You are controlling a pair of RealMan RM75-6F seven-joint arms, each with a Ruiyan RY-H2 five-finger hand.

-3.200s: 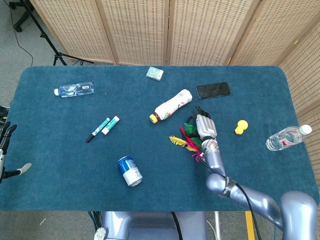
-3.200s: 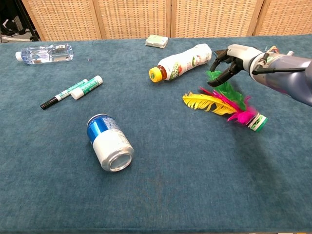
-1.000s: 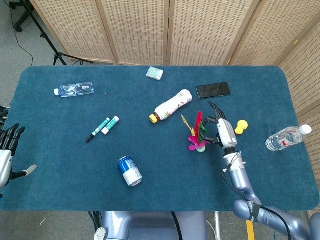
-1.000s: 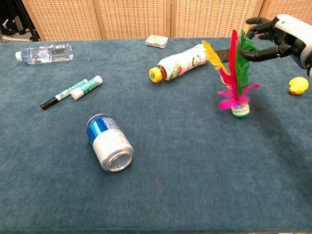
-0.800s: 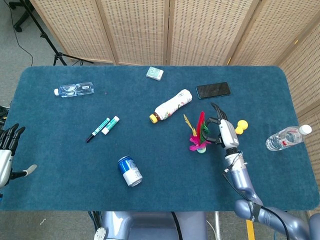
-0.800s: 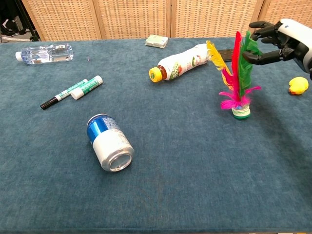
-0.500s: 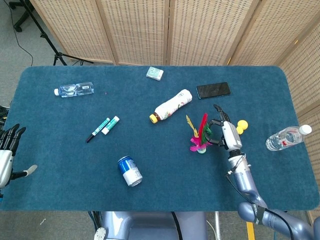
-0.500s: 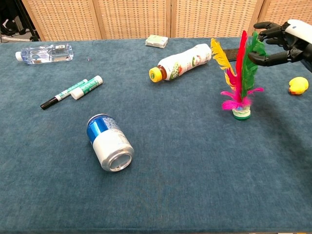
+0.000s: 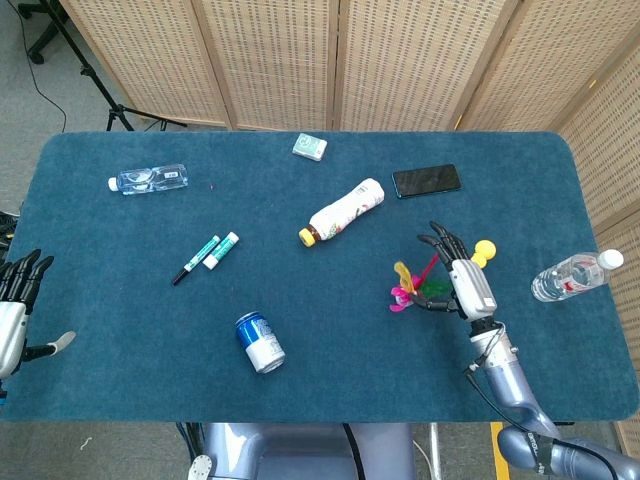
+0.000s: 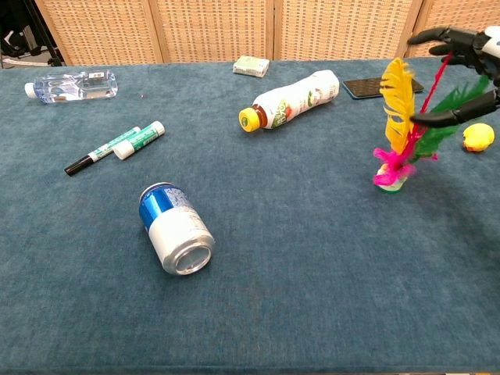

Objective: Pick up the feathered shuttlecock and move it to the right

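Note:
The feathered shuttlecock (image 9: 411, 287) (image 10: 400, 133) has yellow, red, green and pink feathers. It leans to the right with its base low over the blue table (image 9: 120, 300), right of centre. My right hand (image 9: 466, 281) (image 10: 462, 72) is beside it on the right and holds the red and green feather tips between its fingers (image 10: 434, 34) and thumb. My left hand (image 9: 14, 300) hangs off the table's left edge, fingers apart and holding nothing.
A yellow toy (image 9: 483, 253) (image 10: 477, 137) lies just right of the hand, with a phone (image 9: 426, 180) behind it. A water bottle (image 9: 575, 275) stands at the far right edge. A drink bottle (image 9: 342, 211), a can (image 9: 259, 342), markers (image 9: 205, 255) and another water bottle (image 9: 148, 179) lie to the left.
The shuttlecock went from lying flat to standing, then slid right; it now tips over toward my right hand, which has drawn right and nearer. The left hand stays put.

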